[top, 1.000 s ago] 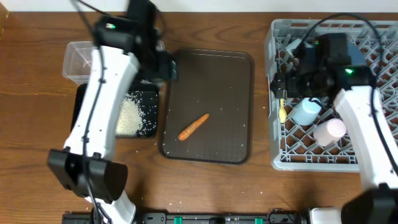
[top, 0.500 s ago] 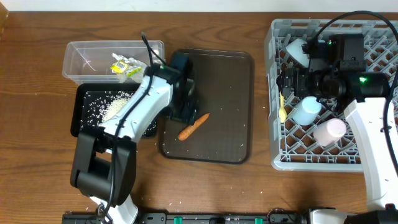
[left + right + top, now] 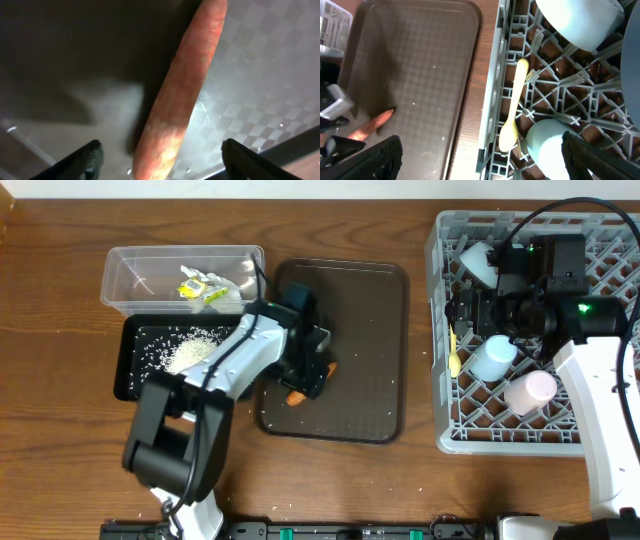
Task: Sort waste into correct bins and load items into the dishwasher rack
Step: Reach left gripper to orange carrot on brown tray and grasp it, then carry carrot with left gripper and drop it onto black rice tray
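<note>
overhead: left gripper down on the dark brown serving tray, centre-left of frame, directly over the carrot; orange shows at both ends past the fingers. clear tub upper left holds wrapper scraps. black tray just below it holds the rice. right gripper sits over the left side of the dishwasher rack; finger state unreadable here.

left wrist: carrot fills mid-frame on the diagonal, lying on the tray. fingers spread wide, one on each side of it, not touching.

right wrist: fingers set wide apart, nothing held. yellow spoon lies in the rack beside the pale blue cup, below the bowl.
</note>
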Available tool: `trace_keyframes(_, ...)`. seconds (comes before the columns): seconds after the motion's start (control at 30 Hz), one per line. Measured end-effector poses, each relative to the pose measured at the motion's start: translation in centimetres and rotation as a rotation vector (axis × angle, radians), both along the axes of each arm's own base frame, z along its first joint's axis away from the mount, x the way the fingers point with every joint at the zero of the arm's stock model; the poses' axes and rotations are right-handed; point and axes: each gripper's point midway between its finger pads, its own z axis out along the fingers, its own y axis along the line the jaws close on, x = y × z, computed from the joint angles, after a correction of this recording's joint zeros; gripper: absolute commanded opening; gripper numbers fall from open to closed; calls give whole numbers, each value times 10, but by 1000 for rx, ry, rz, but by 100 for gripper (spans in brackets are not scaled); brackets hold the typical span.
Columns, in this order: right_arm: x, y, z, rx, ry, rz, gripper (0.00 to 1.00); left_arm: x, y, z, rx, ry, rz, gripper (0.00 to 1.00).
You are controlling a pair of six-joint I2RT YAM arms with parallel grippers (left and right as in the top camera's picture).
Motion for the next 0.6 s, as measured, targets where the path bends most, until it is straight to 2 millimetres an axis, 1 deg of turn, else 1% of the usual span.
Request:
trace_keyframes(0.1,0,0,0,0,0,0,99,-3,0,-11,22,25,1,65)
trace_keyframes(0.2,0,0,0,0,1,0,99,-2,5,-16,52,28,24,53)
trace_keyframes(0.23,0,0,0,0,1,0,99,-1,5,-16,57,24,30,44)
trace_keyframes(0.27,0,0,0,0,1,0,99,0,5,-17,60,20,33,40)
trace_keyframes(0.47,0,0,0,0,1,0,99,5,6,-18,71,9,78,27)
trace_keyframes(0.57,0,0,0,0,1,0,99,4,7,-18,76,13,99,19)
trace_keyframes(0.6,0,0,0,0,1,0,99,4,7,-18,77,16,100,10)
